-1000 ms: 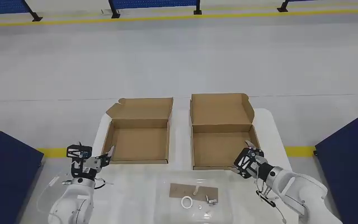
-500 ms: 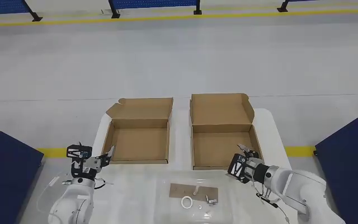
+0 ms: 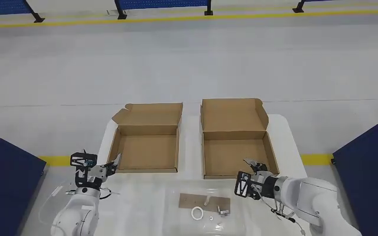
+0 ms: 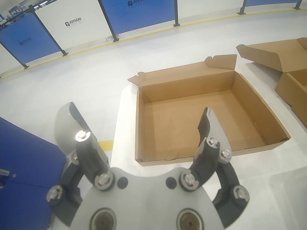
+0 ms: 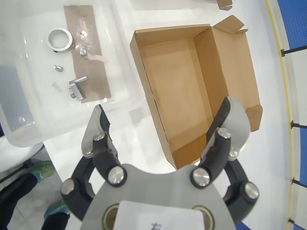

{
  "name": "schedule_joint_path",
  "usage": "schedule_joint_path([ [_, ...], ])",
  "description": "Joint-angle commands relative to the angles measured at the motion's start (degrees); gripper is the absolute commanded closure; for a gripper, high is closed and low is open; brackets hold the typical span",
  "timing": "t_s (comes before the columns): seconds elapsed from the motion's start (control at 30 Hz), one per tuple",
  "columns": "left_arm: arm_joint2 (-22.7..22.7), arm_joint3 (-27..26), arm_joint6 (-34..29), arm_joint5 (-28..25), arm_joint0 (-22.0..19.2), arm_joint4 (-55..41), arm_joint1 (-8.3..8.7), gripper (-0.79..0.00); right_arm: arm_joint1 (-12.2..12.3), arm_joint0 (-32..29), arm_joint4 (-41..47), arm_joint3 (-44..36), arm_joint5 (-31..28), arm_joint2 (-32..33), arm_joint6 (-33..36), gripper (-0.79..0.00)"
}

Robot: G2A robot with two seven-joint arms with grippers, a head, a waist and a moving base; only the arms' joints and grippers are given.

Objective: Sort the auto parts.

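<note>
From above, we see 2 open cardboard boxes side by side on the white table (image 3: 190, 177): the left box (image 3: 147, 152) and the right box (image 3: 235, 156), both with bare floors. Nearer the robot, a clear tray (image 3: 177, 203) holds a brown card (image 3: 195, 200) and the parts, among them a metal ring (image 3: 197, 213) and a small clamp (image 3: 222, 209). The left gripper (image 3: 100, 167) hangs off the left box's near outer corner. The right gripper (image 3: 247, 177) sits at the right box's near edge, close to the tray.

In the left wrist view, its jaws stand wide apart with nothing between them, facing the left box.

In the right wrist view, its jaws are also spread and hold nothing, above the right box's near wall. The ring, a small nut (image 5: 83, 52), a domed stud (image 5: 58, 68) and the clamp lie in the tray, untouched.
</note>
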Motion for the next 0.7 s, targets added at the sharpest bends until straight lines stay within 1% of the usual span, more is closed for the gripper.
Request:
schedule_joint_path([
  [0.0, 0.0, 0.0, 0.0, 0.0, 0.0, 0.0, 0.00, -0.785, 0.1, 0.2, 1.8, -1.1, -1.4, -0.5, 2.8, -0.785],
  [0.03, 0.0, 0.0, 0.0, 0.0, 0.0, 0.0, 0.00, -0.785, 0.5, 0.3, 1.9, -1.7, -1.4, -1.8, 4.2, -0.785],
  [0.17, 0.0, 0.0, 0.0, 0.0, 0.0, 0.0, 0.00, -0.785, 1.8, 0.8, 1.5, -2.3, -0.6, -4.5, 5.1, -0.785],
  [0.3, 0.0, 0.0, 0.0, 0.0, 0.0, 0.0, 0.00, -0.785, 3.6, 1.5, 2.4, -1.4, 1.1, -7.9, 6.8, -0.785],
  [0.37, 0.0, 0.0, 0.0, 0.0, 0.0, 0.0, 0.00, -0.785, 5.0, 2.4, 2.6, -0.1, 1.7, -10.5, 7.4, -0.785],
  [0.67, 0.0, 0.0, 0.0, 0.0, 0.0, 0.0, 0.00, -0.785, 5.2, 2.7, 2.4, 0.2, 1.9, -11.1, 7.6, -0.785],
])
